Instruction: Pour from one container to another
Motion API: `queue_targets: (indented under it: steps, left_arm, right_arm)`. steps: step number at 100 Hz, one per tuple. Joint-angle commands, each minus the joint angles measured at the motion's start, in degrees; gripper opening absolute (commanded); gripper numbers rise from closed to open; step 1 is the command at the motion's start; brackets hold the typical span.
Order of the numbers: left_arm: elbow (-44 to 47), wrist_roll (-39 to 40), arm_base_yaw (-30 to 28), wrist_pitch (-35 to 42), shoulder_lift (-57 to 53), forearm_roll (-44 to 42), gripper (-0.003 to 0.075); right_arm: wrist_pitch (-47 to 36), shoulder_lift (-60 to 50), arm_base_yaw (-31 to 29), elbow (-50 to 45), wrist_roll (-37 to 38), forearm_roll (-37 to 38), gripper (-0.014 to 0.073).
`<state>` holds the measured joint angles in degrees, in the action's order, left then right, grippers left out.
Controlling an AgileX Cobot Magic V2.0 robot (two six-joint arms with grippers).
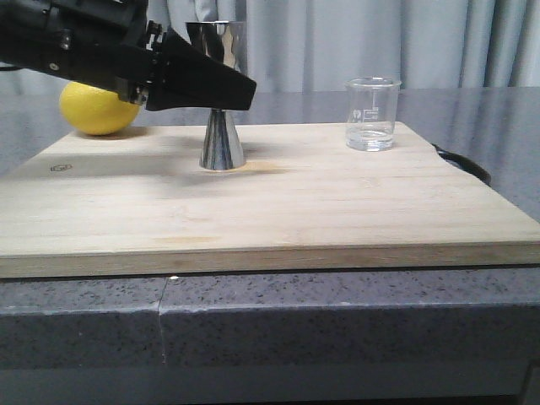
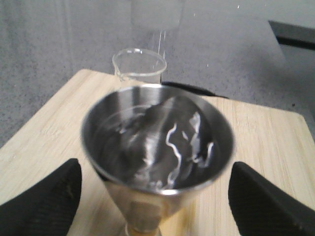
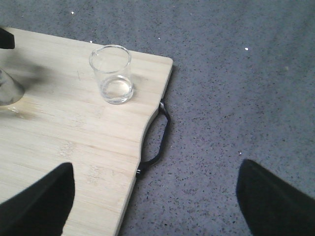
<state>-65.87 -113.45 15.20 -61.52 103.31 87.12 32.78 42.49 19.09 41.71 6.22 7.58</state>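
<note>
Straddling the steel jigger [image 2: 156,162], the left claw [image 1: 221,84] stands spread, its black fingers [image 2: 42,204] apart on either side of the upper cup and not touching it. The jigger stands upright on a pale wooden cutting board [image 1: 295,211], with a yellow lemon [image 1: 97,110] behind the arm, at the board's far left edge. Well off to the claw's right, near the board's far right corner, the glass beaker [image 1: 372,113] stands upright, apparently holding a little clear liquid. The right claw [image 3: 155,196] hangs spread over the board's edge by its black handle [image 3: 158,140], gripping nothing. Speckled grey tabletop [image 1: 337,329] carries the board; grey curtains [image 1: 405,38] hang behind.
</note>
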Motion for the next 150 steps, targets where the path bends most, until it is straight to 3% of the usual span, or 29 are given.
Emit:
queue_targets:
  steps: [1, 17, 30, 52, 69, 82, 96, 123, 144, 150]
  left_arm:
    - [-2.51, 6.38, 0.44, 0.00, -5.78, -5.01, 0.0582]
    - [-4.60, 21.73, 0.44, 5.28, -11.85, -20.28, 0.0580]
    - [-7.29, 40.63, 0.44, 6.43, -17.66, -37.45, 0.0575]
    - [-10.81, 75.48, 0.44, -0.09, -28.53, -65.32, 0.0554]
    - [-10.46, 93.19, 0.44, -4.00, -38.03, -81.09, 0.0517]
    - [-6.62, 104.97, 0.44, -2.83, -45.47, -87.97, 0.0492]
    - [1.96, 111.07, 0.44, 1.98, -55.29, -89.89, 0.0491]
    - [18.16, 114.42, 0.44, 13.41, -72.80, -89.78, 0.0491]
    - [22.83, 114.51, 0.44, 19.55, -77.25, -88.72, 0.0489]
    - [23.08, 114.64, 0.44, 20.05, -77.25, -88.72, 0.0452]
  right_arm:
    - [-4.09, -0.39, -0.27, 1.58, -0.35, 1.07, 0.0605]
    - [-3.97, -0.39, -0.27, 1.58, -0.35, 1.07, 0.0605]
    - [-2.56, -0.39, -0.27, 1.58, -0.35, 1.07, 0.0605]
    - [5.55, -0.39, -0.27, 3.82, -0.02, 0.24, 0.0605]
    - [12.22, -0.39, -0.27, 8.89, 3.32, 0.26, 0.0605]
    - [14.19, -1.63, -0.27, 9.48, 6.34, 0.26, 0.0605]
    - [15.50, -5.22, -0.27, 9.39, 7.58, 0.73, 0.0605]
    - [15.66, -13.56, -0.27, 4.92, 7.58, 3.03, 0.0605]
    - [14.30, -17.60, -0.27, 0.31, 7.58, 4.15, 0.0603]
    - [14.16, -17.72, -0.27, 0.31, 7.58, 4.15, 0.0565]
